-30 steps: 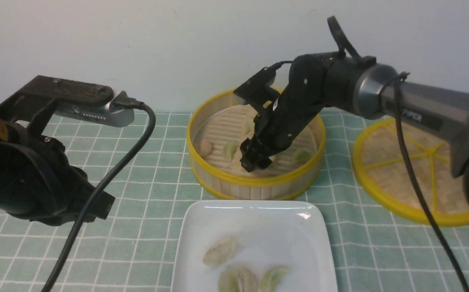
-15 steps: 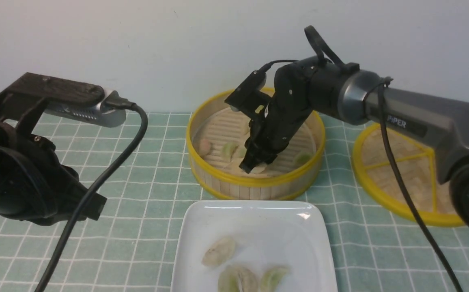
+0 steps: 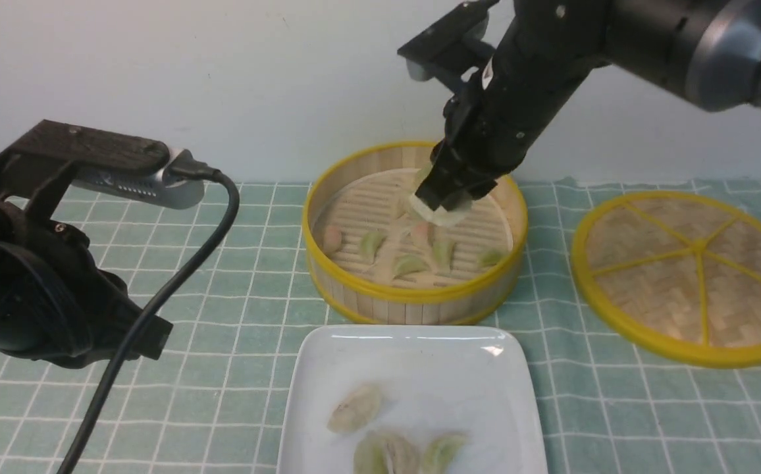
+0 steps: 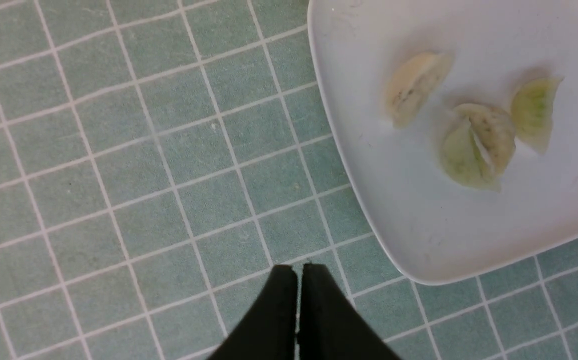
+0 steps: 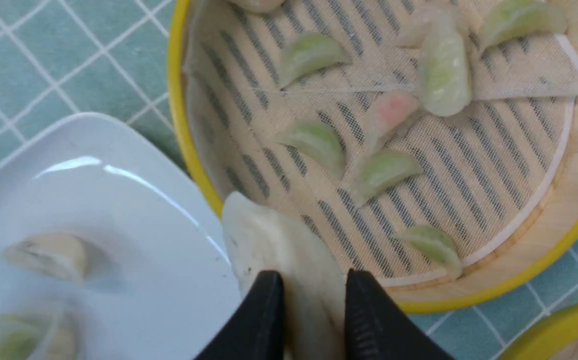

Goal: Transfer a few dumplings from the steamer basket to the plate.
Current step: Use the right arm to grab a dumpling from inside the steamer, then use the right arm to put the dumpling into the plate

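Right gripper (image 3: 443,197) is clamped on a pale cream, crescent-shaped dumpling (image 5: 279,240). Its two black fingers (image 5: 261,320) are parted only by the dumpling's thickness and press on its two sides, and most of the dumpling sticks out past the fingertips. Gripper and dumpling hang in the air above the far half of the round bamboo steamer basket with yellow rims (image 3: 413,299), touching neither the basket nor what lies in it.

That basket stands on the green checked cloth of the counter (image 3: 236,296), about midway along the far edge. A white mesh liner (image 5: 519,85) covers its slatted floor. On the liner lie several light green dumplings (image 3: 372,243) and two pinkish dumplings (image 3: 332,238), most of them apart from one another.

Just in front of the basket, at the near edge and not touching it, sits the glossy white rounded-square plate (image 3: 413,349). In its near half are a cream dumpling on its own (image 3: 356,408) and, beside it, a close cluster of greenish dumplings (image 3: 413,453).

The left gripper (image 4: 299,272) is fully clenched, finger against finger, and empty. It hangs over bare cloth toward the left edge, near a corner of the plate without touching it.

A flat woven disc with yellow spokes (image 3: 690,263) lies toward the right edge, beside the basket and apart from it.
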`<action>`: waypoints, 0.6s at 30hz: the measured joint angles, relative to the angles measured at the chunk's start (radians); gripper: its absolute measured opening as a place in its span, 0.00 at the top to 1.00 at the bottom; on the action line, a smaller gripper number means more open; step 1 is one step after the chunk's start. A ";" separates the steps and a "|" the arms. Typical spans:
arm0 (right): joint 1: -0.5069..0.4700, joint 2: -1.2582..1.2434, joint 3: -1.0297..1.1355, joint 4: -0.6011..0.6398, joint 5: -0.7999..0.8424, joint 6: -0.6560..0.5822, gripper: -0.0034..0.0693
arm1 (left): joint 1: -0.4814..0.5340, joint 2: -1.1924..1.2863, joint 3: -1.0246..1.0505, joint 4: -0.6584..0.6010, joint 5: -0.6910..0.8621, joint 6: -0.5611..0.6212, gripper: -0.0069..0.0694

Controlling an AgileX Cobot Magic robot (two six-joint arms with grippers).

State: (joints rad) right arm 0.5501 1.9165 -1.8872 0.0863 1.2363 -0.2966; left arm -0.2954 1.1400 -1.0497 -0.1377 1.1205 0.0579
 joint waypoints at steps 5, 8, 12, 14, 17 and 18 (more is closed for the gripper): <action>0.000 -0.094 0.075 0.085 0.003 0.000 0.76 | 0.000 0.000 0.000 0.000 -0.001 0.000 0.92; 0.000 -0.155 0.237 0.143 0.003 -0.003 0.76 | 0.000 0.000 0.000 0.000 -0.001 0.000 0.92; 0.000 -0.159 0.453 0.195 -0.064 0.002 0.76 | 0.000 -0.002 0.000 0.000 -0.001 0.000 0.92; 0.000 -0.141 0.557 0.240 -0.185 0.012 0.76 | 0.000 -0.002 0.001 0.000 -0.001 0.000 0.92; 0.000 -0.095 0.632 0.269 -0.321 0.020 0.76 | 0.000 -0.002 0.001 0.000 -0.002 0.000 0.92; 0.000 -0.078 0.638 0.271 -0.340 0.021 0.75 | 0.000 -0.002 0.001 0.000 -0.002 0.000 0.92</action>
State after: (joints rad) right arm 0.5504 1.8389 -1.2495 0.3576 0.8968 -0.2757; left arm -0.2954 1.1377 -1.0485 -0.1373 1.1186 0.0579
